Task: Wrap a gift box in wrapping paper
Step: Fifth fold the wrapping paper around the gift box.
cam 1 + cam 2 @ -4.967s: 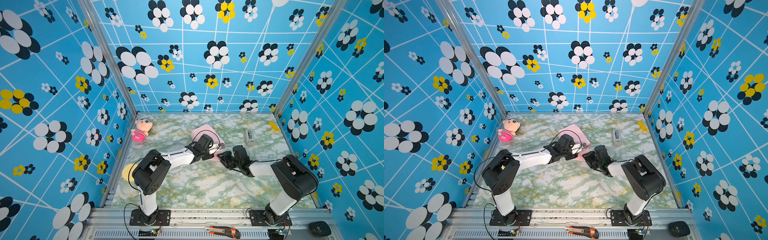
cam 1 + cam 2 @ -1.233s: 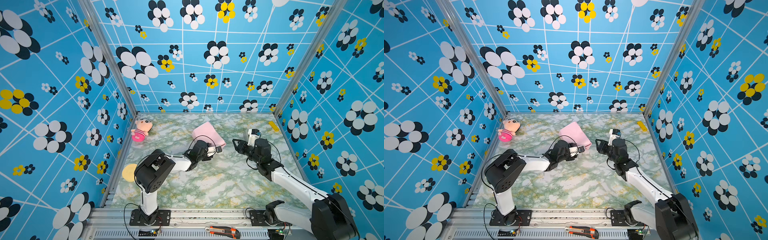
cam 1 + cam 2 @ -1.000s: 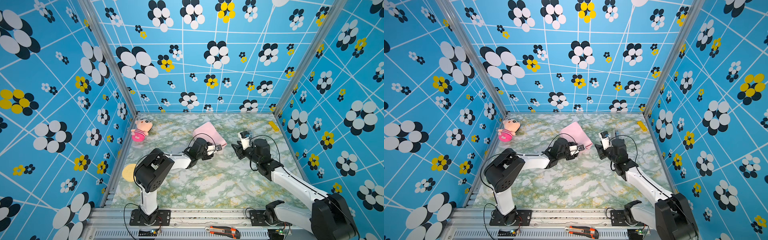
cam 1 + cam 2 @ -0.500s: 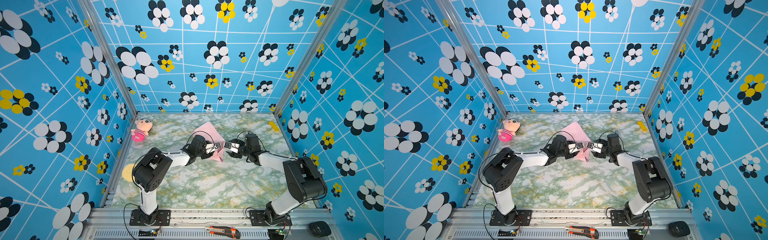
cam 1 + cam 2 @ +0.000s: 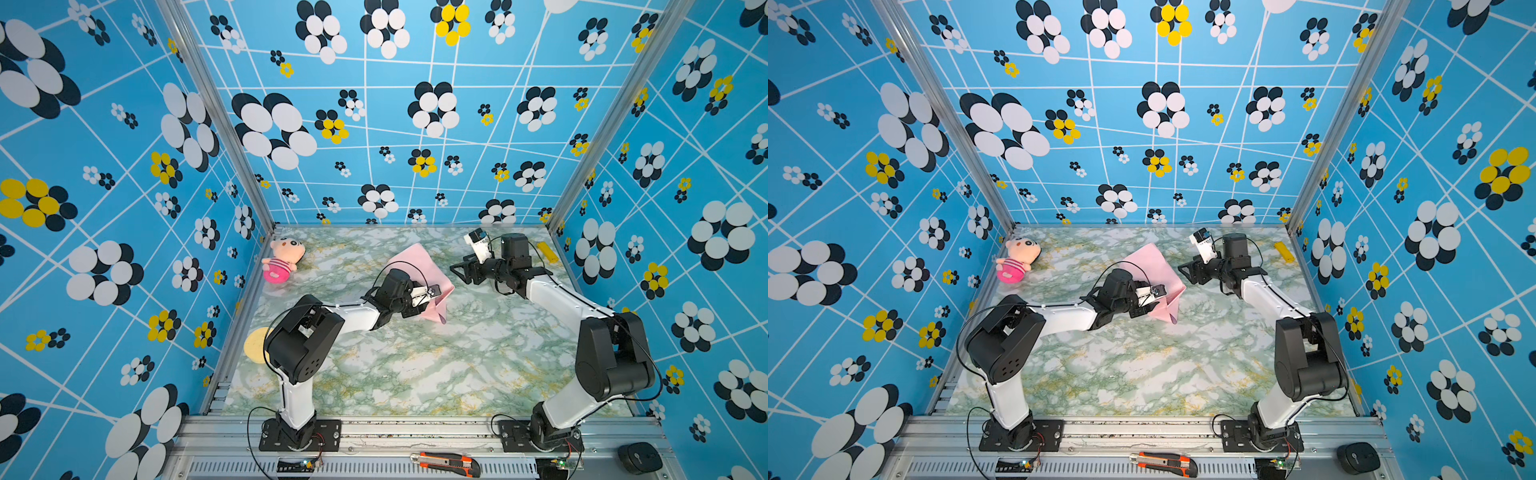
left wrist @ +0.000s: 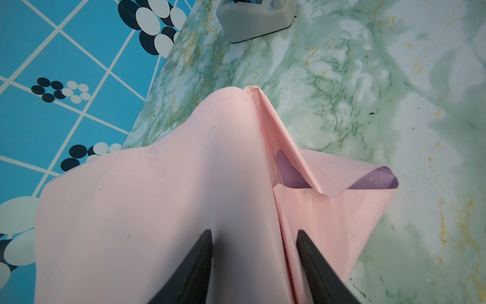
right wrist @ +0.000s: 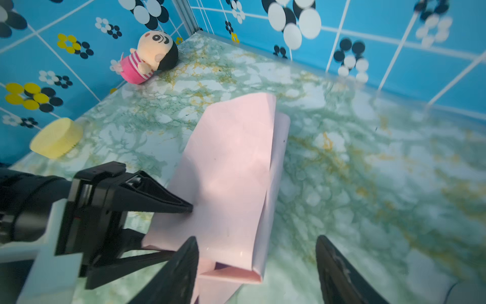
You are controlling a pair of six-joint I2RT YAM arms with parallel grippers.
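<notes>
Thin, creased pale pink wrapping paper (image 5: 415,254) folded into a loose bundle.
It lies centre-far in the scene, lilac inner face showing at its near end.

The left gripper (image 6: 254,233) points at the pink paper (image 6: 163,189). Its two black fingers (image 6: 194,260) stand apart, each bearing against a side of a smooth paper hump that rises between them. Beside the hump, a folded flap lies on the marble table (image 6: 368,92); its open pockets show lilac inside. A grey tape dispenser (image 6: 252,23) stands beyond the paper, apart from it, near the blue flowered wall (image 6: 65,52).
</notes>
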